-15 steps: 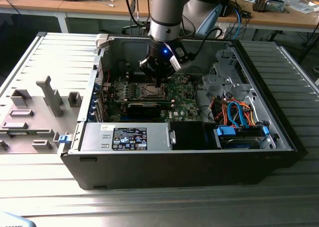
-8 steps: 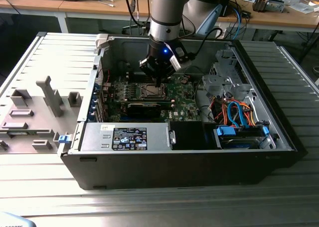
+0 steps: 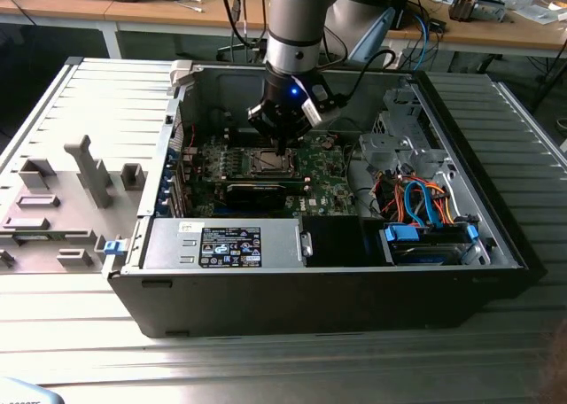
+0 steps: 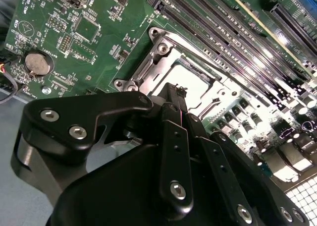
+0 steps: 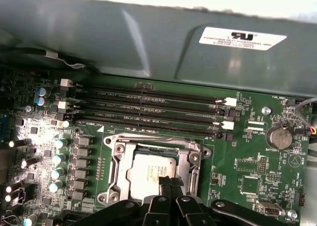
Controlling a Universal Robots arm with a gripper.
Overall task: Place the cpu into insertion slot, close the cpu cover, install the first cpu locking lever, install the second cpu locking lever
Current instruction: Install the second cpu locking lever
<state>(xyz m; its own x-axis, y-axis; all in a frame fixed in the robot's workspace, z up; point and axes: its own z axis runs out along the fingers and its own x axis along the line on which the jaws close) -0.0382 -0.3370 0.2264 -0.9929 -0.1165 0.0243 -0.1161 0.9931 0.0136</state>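
The cpu (image 5: 143,174), a flat square with a dull silver top, lies in the insertion slot (image 3: 268,163) on the green motherboard inside the open computer case. The cpu cover (image 5: 119,159), a silvery frame with a cut-out centre, lies flat around the chip. In the second wrist view the cpu (image 4: 193,82) and the cpu cover (image 4: 148,67) sit just beyond the fingertips. My gripper (image 5: 171,180) is shut, and its black tips rest together at the chip's near edge with nothing between them. It hangs straight down over the socket, gripper (image 3: 281,145), gripper (image 4: 177,91).
Memory slots (image 5: 148,109) run along one side of the socket, with the grey case wall (image 5: 148,37) behind them. A coin battery (image 5: 279,137) sits nearby. A long black expansion card (image 3: 257,191), the power supply (image 3: 221,243) and a cable-filled drive bay (image 3: 416,200) crowd the case.
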